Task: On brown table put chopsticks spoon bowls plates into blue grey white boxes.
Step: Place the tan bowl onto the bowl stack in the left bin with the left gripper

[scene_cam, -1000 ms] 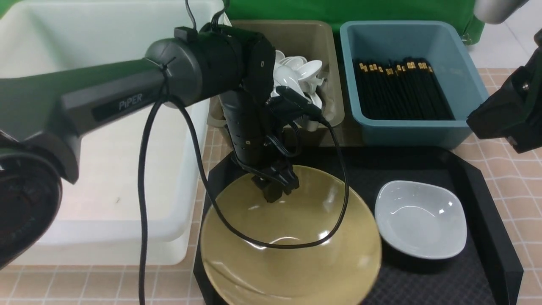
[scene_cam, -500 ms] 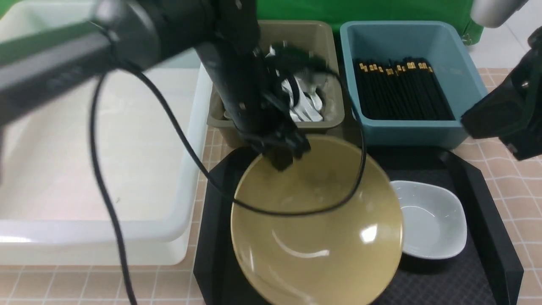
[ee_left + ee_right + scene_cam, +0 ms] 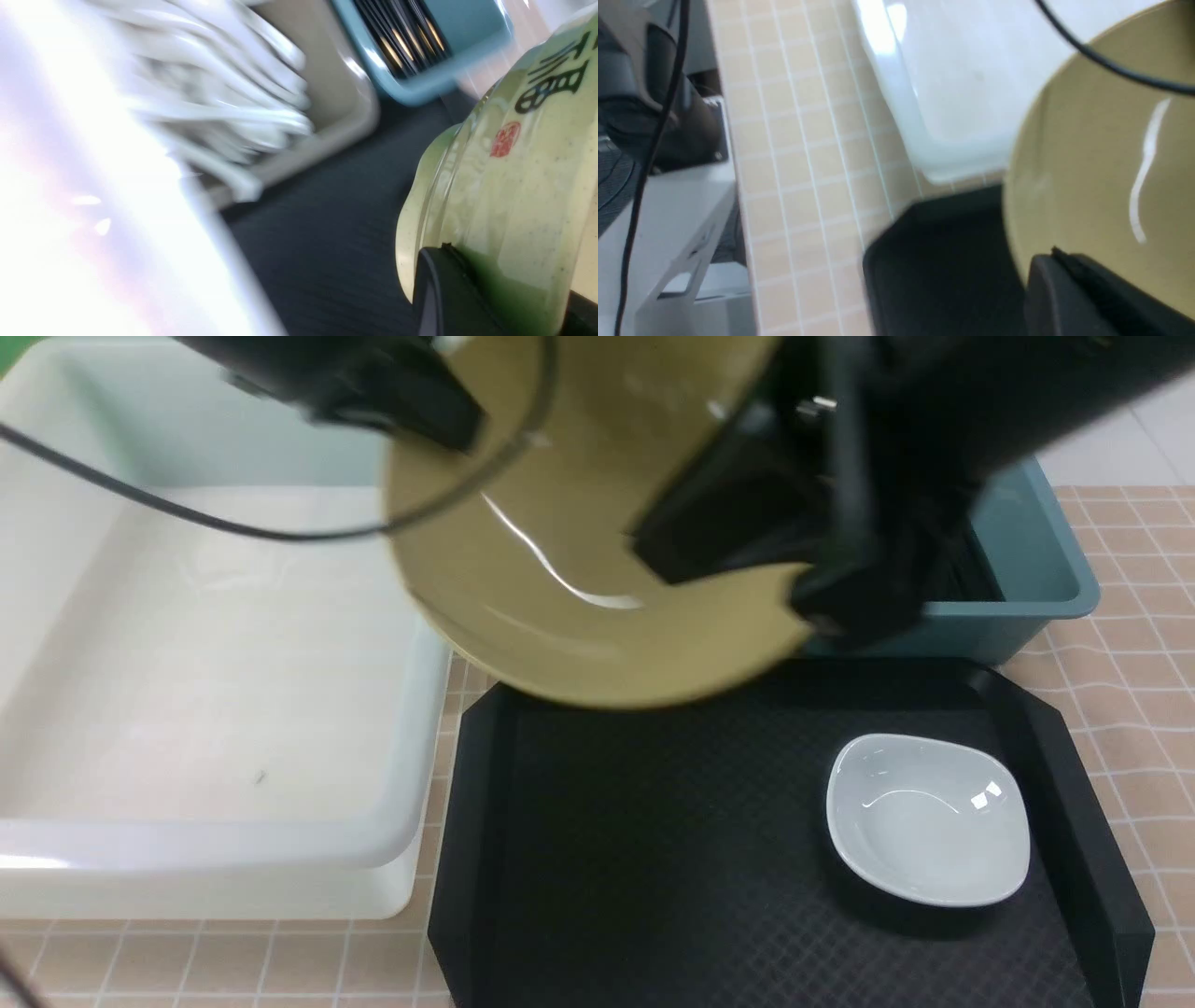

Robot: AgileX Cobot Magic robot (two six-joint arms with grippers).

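A large yellow-green bowl point(image 3: 579, 616) hangs tilted in the air above the back of the black tray point(image 3: 653, 859). My left gripper point(image 3: 420, 415) is shut on its upper left rim; the left wrist view shows the bowl's wall point(image 3: 514, 186) pinched between the fingers point(image 3: 439, 289). My right gripper point(image 3: 812, 607) is closed on the lower right rim, with one finger point(image 3: 1069, 294) lying on the bowl's inner face point(image 3: 1101, 140). A small white dish point(image 3: 929, 821) sits on the tray at the right.
The big white box point(image 3: 187, 663) stands to the left of the tray. The blue box point(image 3: 420, 84) holds black chopsticks point(image 3: 402, 37), and the tan-grey box point(image 3: 355, 112) holds white spoons point(image 3: 224, 93). In the front view the bowl and arms hide most of both.
The bowl has risen off the tray and moved back and left with my left gripper. My right arm has swung in from the right edge to the bowl's rim.
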